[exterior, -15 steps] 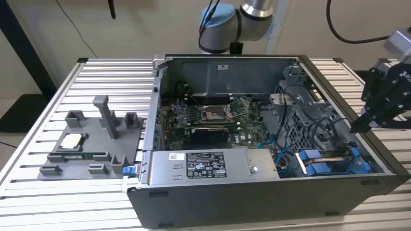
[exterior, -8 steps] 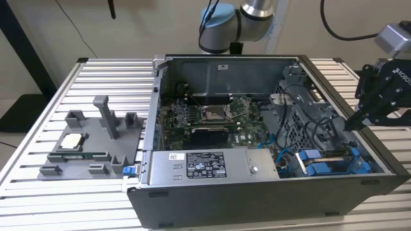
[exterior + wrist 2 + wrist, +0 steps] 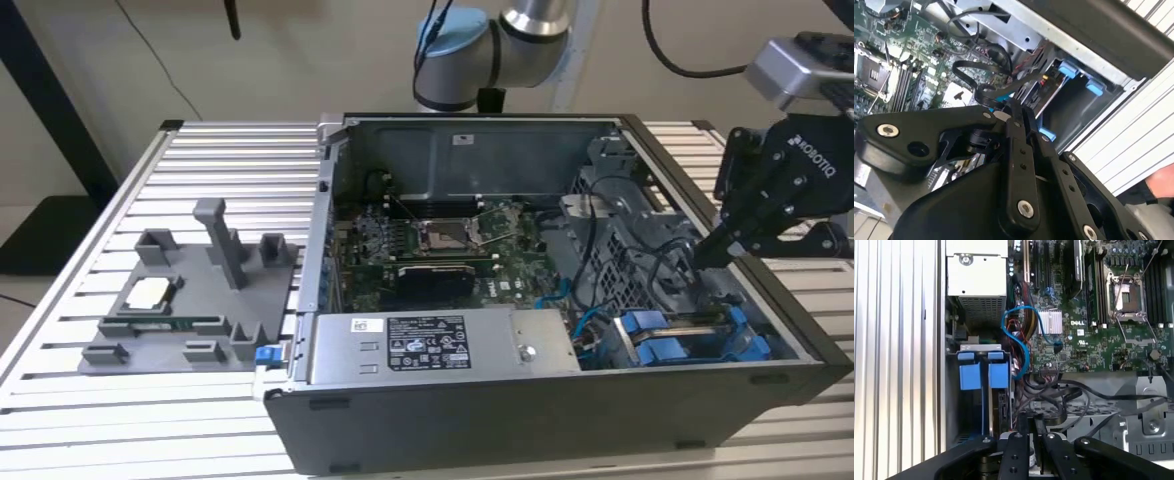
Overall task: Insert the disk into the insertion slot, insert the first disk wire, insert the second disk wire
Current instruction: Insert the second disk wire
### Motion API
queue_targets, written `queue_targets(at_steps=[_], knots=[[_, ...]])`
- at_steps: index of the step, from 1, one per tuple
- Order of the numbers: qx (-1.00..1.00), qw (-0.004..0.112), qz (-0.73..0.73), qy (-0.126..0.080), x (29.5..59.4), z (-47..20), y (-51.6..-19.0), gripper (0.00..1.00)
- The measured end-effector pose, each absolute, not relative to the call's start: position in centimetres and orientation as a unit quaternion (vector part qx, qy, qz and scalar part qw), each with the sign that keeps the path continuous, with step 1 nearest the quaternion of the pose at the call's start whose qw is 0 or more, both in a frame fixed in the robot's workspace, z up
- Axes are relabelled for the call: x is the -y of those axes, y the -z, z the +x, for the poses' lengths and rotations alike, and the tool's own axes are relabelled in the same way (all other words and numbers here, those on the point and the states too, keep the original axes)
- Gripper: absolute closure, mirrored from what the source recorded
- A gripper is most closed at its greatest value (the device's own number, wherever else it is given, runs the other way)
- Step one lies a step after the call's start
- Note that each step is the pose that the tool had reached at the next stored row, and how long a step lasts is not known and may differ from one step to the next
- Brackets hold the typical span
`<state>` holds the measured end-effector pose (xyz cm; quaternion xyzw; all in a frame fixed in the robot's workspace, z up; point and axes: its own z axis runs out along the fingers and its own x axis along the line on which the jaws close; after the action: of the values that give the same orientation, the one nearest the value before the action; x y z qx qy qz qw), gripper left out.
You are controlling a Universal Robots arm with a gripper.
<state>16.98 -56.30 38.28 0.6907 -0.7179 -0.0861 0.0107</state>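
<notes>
One pincer is clenched on one black disk wire inside the open computer case. The disk is seated in the insertion slot, where several blue tabs are counted.

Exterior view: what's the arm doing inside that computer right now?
The arm's gripper is down inside the open case, at the exterior view's right, just above the slot with its blue tabs. In the second wrist view its tip sits beside a looped black wire. Whether it has hold of that wire, I cannot tell.
</notes>
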Motion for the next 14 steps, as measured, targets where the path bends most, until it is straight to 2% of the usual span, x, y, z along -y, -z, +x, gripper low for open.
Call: queue_targets(at_steps=[2, 9, 14], knots=[[0.718, 0.009, 0.691, 0.085, 56.3, 16.5, -38.3, 0.84], [0.717, -0.012, 0.692, 0.083, 57.1, 15.6, -38.3, 0.84], [0.717, -0.015, 0.693, 0.082, 57.5, 15.3, -38.2, 0.84]])
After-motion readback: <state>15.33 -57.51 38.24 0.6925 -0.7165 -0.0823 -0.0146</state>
